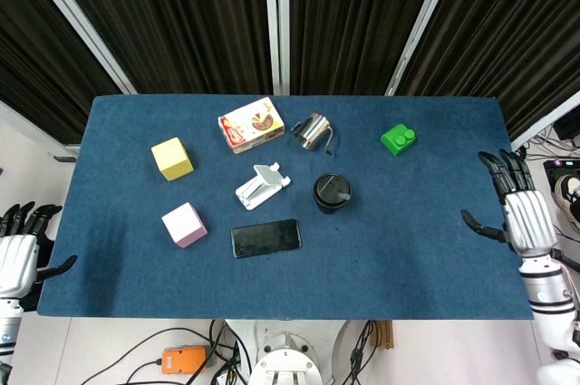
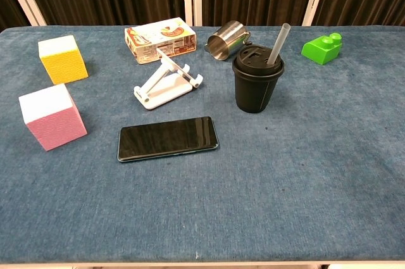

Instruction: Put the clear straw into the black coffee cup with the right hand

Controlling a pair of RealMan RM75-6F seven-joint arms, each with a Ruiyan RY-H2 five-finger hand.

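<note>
The black coffee cup (image 2: 257,83) stands upright near the table's middle, also seen from above as a black cup (image 1: 332,192). The clear straw (image 2: 277,44) sticks out of its lid, leaning to the right; in the head view I cannot make the straw out. My right hand (image 1: 521,211) is open with fingers spread at the table's right edge, far from the cup. My left hand (image 1: 17,247) is open beside the table's left front corner. Neither hand shows in the chest view.
On the blue table (image 2: 304,174) lie a black phone (image 2: 168,138), a white phone stand (image 2: 166,83), a pink cube (image 2: 52,116), a yellow cube (image 2: 62,59), a printed box (image 2: 159,38), a steel pitcher (image 2: 226,39) and a green block (image 2: 323,48).
</note>
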